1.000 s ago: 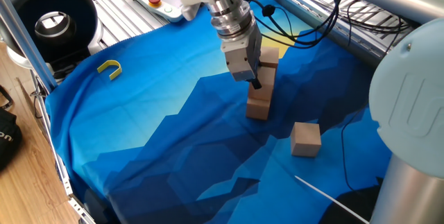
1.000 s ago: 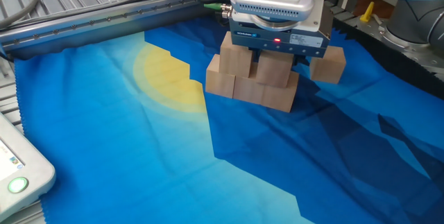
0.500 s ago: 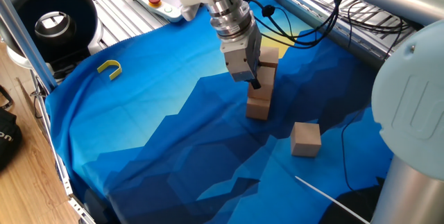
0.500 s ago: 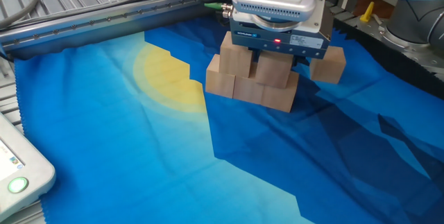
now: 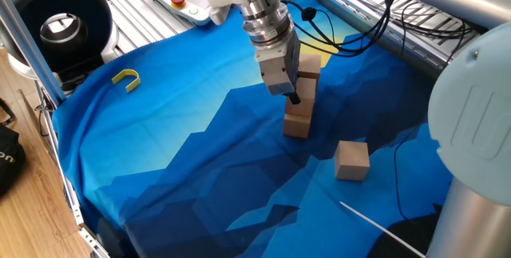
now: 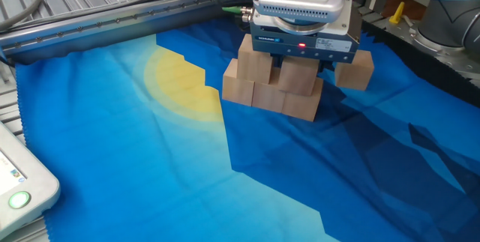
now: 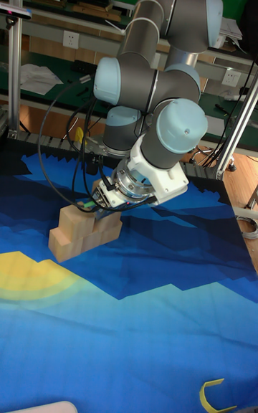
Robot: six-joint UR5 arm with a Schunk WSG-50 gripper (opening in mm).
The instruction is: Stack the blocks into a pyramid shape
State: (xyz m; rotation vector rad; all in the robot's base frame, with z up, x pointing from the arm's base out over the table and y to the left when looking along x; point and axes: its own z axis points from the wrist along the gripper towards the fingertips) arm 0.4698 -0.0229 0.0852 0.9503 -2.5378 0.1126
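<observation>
Wooden stack: five blocks [image 6: 271,92] stand in two tiers on the blue cloth [image 6: 150,167], three below and two above.
Gripper [image 6: 300,68]: low over the upper tier, pointing down; fingers [image 5: 293,96] straddle the nearer upper block [image 6: 296,77].
Grip state: cannot tell whether the fingers press the block or stand clear of it.
Arm pose: wrist hangs straight down; elbow folded high above the table in the tall fixed view.
Loose block [image 5: 352,160]: alone on the cloth, well apart from the stack.
Hidden: gripper body covers part of the upper tier.
Yellow piece [image 5: 126,78]: near the cloth's edge.
Change: gripper and the upper block at it have shifted slightly; the other blocks sit as before.
</observation>
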